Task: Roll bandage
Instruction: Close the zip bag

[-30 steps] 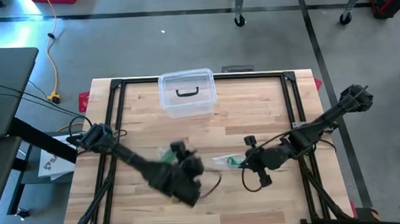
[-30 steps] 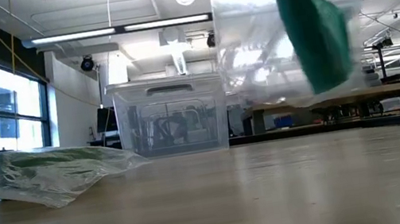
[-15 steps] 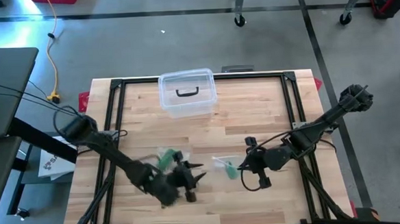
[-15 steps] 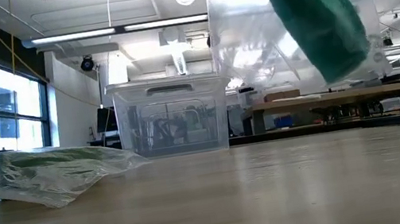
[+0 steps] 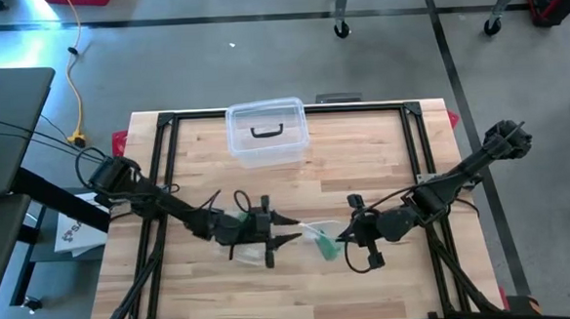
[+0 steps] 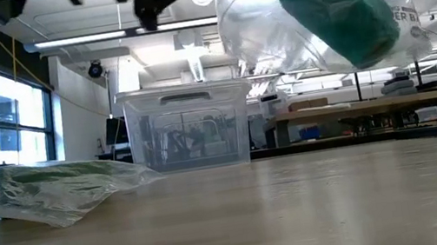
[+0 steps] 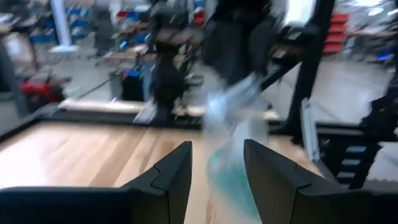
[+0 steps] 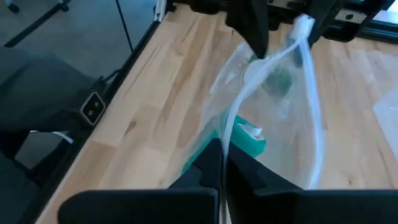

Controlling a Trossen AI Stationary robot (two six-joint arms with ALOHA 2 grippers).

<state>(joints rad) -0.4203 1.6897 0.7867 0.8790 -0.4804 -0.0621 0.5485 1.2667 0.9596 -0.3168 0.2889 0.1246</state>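
Counter [image 5: 363, 155]: pale wood planks inside a black frame.

Left arm reaches in from the left edge. Left gripper [image 5: 287, 232] sits near the middle of the counter, its fingers [image 7: 176, 175] spread apart and grasping nothing; the left wrist view shows them on either side of a blurred clear film with green beyond. A second ago this gripper was angled; it has turned and now points level toward the right arm.

Under the left arm, a second clear packet [image 6: 49, 191] lies flat on the counter, crinkled plastic with green inside.

Bag [image 5: 320, 235]: thin, transparent, wrinkled plastic, lifted off the counter just right of centre. Inside it sits the bandage [image 6: 334, 6], a dark green, soft, rounded roll. In the low view the roll now leans more on its side than a second ago and sits further left.

Right gripper [image 5: 346, 236]: fingers [image 8: 205, 171] clenched on the bag's edge, holding it up. The right arm's place is unchanged.

Bin [image 5: 267, 133]: clear, rigid, rectangular, lid on with a dark handle, at the middle of the back edge. I cannot tell its contents.
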